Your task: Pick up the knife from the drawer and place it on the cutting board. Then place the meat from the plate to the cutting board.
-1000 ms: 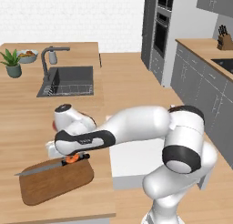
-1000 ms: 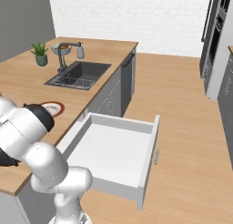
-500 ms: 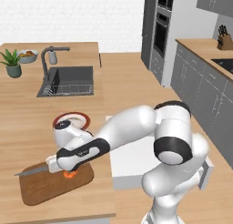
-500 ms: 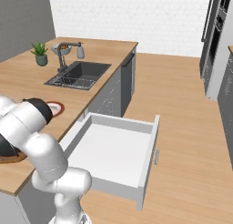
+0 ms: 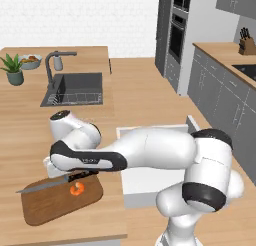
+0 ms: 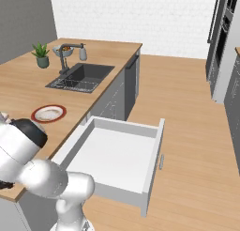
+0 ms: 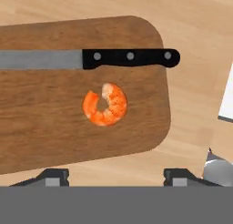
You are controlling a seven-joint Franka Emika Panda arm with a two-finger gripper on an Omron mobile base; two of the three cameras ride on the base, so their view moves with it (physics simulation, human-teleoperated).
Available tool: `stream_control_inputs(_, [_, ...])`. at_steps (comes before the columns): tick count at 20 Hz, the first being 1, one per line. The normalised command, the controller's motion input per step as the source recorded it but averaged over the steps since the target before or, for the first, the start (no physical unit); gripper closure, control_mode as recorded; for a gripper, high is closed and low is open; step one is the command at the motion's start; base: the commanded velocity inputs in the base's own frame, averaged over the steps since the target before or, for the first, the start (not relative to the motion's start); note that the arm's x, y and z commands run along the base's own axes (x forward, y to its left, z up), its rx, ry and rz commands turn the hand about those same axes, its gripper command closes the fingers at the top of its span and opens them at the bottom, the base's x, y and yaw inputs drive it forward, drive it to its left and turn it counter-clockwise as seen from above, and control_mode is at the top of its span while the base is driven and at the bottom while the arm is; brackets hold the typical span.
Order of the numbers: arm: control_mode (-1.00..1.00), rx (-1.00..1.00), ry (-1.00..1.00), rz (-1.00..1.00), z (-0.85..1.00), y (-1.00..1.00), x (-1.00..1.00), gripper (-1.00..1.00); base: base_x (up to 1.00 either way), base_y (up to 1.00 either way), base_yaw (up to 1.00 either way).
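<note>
Since half second ago, my hand lifted off board; meat (image 7: pixel 105 104) left lying free on cutting board (image 7: pixel 54 136), just beside knife (image 7: pixel 91 59), apart. My gripper (image 7: pixel 116 175) spread wide, empty, above board edge. Plate (image 6: pixel 48 113) bare, drawer (image 6: pixel 112 155) open, empty. Both placements look done.

Bright, even rendered light with no glare. Below the hand, the knife (image 7: pixel 91 59) and shrimp (image 7: pixel 105 104) look slightly soft, casting faint shadows.

Board (image 7: pixel 54 141): near half bare below meat (image 7: pixel 105 104); knife (image 7: pixel 91 59) spans the far side. Drawer (image 6: pixel 112 155) open, interior bare. Tabletop (image 5: pixel 30 125) free around plate (image 6: pixel 48 113).
</note>
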Motion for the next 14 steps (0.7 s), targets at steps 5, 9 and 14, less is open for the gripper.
stream_control_inputs(5, [-1.00,0.34,-0.37,0.00,0.91,-1.00,-0.73,-1.00,0.00,0.00,0.00])
stream_control_inputs(9, [-1.00,0.31,-0.38,0.00,0.76,-1.00,-0.55,-1.00,0.00,0.00,0.00])
stream_control_inputs(14, [-1.00,0.30,-0.38,0.00,0.41,-1.00,-0.15,-1.00,0.00,0.00,0.00])
